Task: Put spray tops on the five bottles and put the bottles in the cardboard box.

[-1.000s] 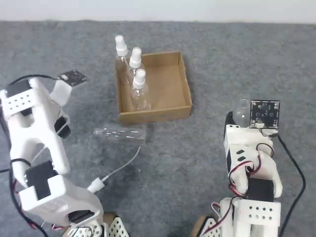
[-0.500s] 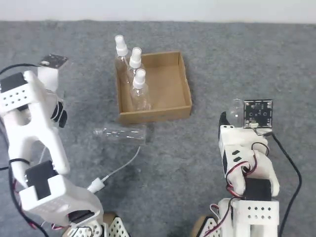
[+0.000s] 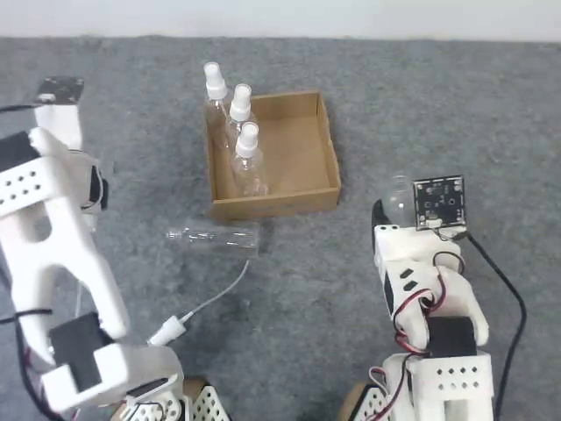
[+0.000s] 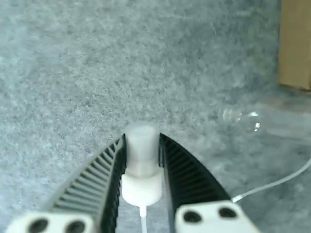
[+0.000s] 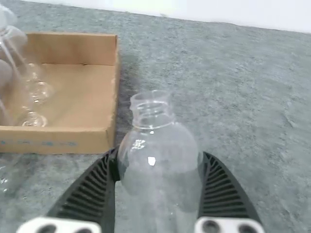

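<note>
— White spray top (image 4: 142, 167): where is it against the left gripper (image 4: 142, 141)?
— Right between the black ribbed fingers (image 4: 104, 170), which are clamped on it from both sides. It hangs over bare carpet, well apart from the cardboard box (image 3: 323, 189).
— And the right gripper (image 5: 159, 162)?
— Closed around the belly of an uncapped bottle (image 5: 156, 141), whose neck stands out past the fingertips, near the box's corner.
— What lies under them?
— Grey carpet (image 3: 421, 105) everywhere, with a strip of white wall (image 3: 280, 17) along the far edge. The box stands mid-table, and three capped bottles (image 3: 248, 158) lean along its wall on the left arm's side. A lying bottle (image 3: 215, 237) rests just in front of the box. A loose spray top (image 3: 166, 331) sits nearer the arm bases, its thin tube curving toward that bottle.
— Which way do things point?
— The held spray top runs along the fingers, head toward the tips and dip tube (image 4: 142, 218) back toward the wrist. The uncapped bottle's long axis also follows the fingers, open mouth away from the wrist. The lying bottle stretches across the table, parallel to the box's near wall.
</note>
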